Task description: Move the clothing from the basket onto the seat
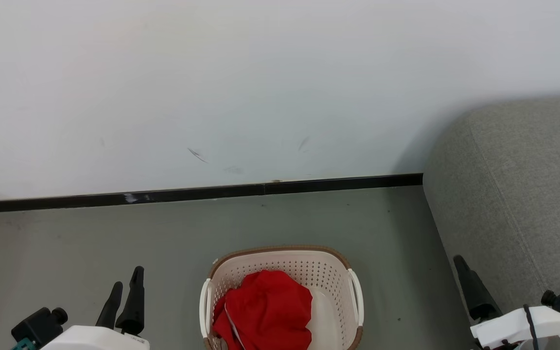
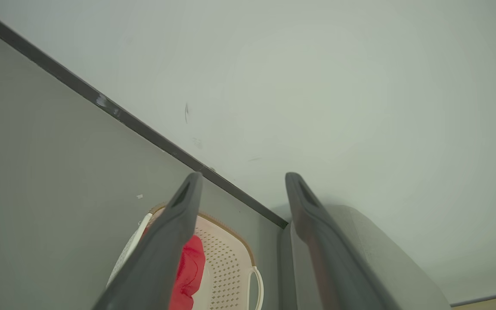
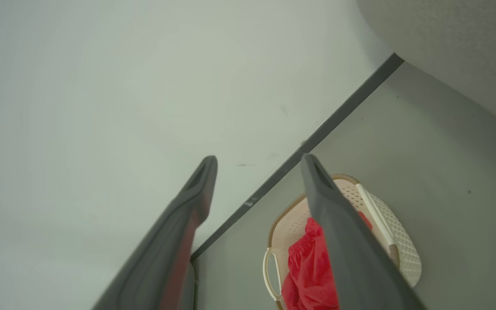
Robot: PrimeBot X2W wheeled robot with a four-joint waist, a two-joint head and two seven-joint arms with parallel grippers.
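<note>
So far the bright red fabric clothing [image 1: 268,311] is lying bunched in the oval cream-white perforated plastic basket [image 1: 285,257], nothing is resting on the visible part of the large grey upholstered seat [image 1: 518,194] beside it, and the left claw [image 2: 244,176] and right claw [image 3: 259,160] are hanging wide open, empty.

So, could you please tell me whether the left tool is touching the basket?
Apart. The head view shows the open left tool well to the left of the basket, with a strip of floor between them.
</note>
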